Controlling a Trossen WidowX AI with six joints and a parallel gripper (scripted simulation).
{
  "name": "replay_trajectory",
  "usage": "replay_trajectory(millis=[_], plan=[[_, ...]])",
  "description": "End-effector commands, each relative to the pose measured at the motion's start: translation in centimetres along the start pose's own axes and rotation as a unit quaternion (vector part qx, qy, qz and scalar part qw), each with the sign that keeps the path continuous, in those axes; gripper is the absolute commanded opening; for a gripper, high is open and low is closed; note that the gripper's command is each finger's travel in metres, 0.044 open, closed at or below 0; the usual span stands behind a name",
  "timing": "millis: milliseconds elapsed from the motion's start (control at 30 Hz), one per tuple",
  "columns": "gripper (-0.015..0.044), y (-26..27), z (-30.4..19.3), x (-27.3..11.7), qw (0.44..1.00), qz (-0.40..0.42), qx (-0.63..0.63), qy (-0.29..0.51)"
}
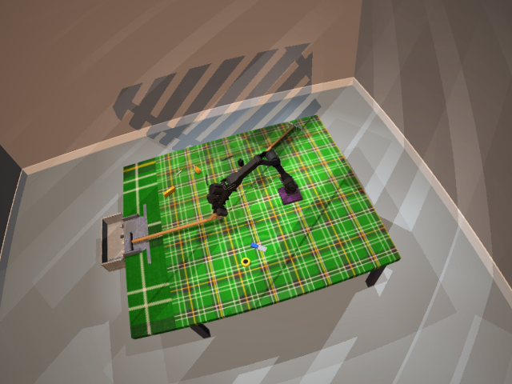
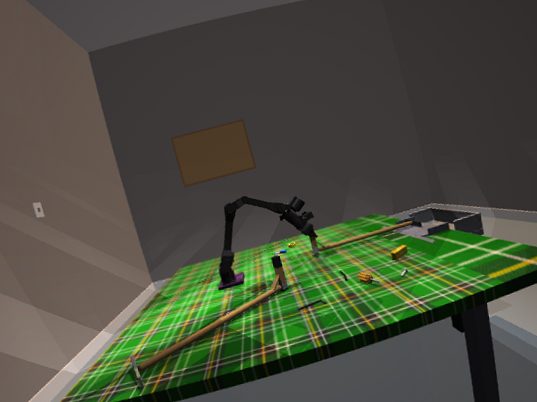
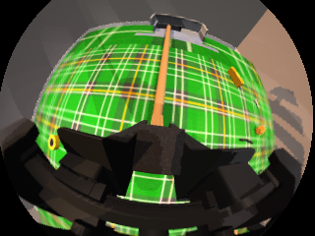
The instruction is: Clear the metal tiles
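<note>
One straight line from claw (image 1: 218,215) (image 2: 312,235) (image 3: 157,147) to bench plate (image 1: 140,225) (image 2: 412,234) (image 3: 187,36): gripping the long scraper (image 1: 178,230) (image 2: 368,235) (image 3: 163,79) by its upright handle, pointing lengthwise toward the catch box (image 1: 113,266) (image 2: 470,223) (image 3: 197,27), head apparently over the plate; well apart from the yellow block (image 1: 169,191) (image 2: 400,252) (image 3: 235,77).

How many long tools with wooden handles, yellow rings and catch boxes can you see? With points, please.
Long tools: 2 (the held scraper (image 1: 178,230) (image 2: 368,235) (image 3: 163,74), another long tool (image 1: 281,138) (image 2: 208,323))
Yellow ring (image 1: 246,265) (image 2: 291,246) (image 3: 57,144): 1
Catch box (image 1: 110,266) (image 2: 473,224) (image 3: 192,27): 1
Total: 4
</note>
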State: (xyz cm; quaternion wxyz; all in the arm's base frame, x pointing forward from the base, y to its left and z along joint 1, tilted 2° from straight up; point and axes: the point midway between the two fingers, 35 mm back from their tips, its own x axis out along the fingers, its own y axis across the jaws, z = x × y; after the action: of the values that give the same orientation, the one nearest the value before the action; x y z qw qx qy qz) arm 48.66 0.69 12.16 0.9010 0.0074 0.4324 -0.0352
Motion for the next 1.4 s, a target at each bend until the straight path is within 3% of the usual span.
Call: replay_trajectory(millis=[0,1367], plan=[[0.0000,0.1,-0.2,-0.9,1.000,0.000,0.001,-0.007],[0.0000,0.4,-4.8,-4.7,1.000,0.000,0.000,-0.007]])
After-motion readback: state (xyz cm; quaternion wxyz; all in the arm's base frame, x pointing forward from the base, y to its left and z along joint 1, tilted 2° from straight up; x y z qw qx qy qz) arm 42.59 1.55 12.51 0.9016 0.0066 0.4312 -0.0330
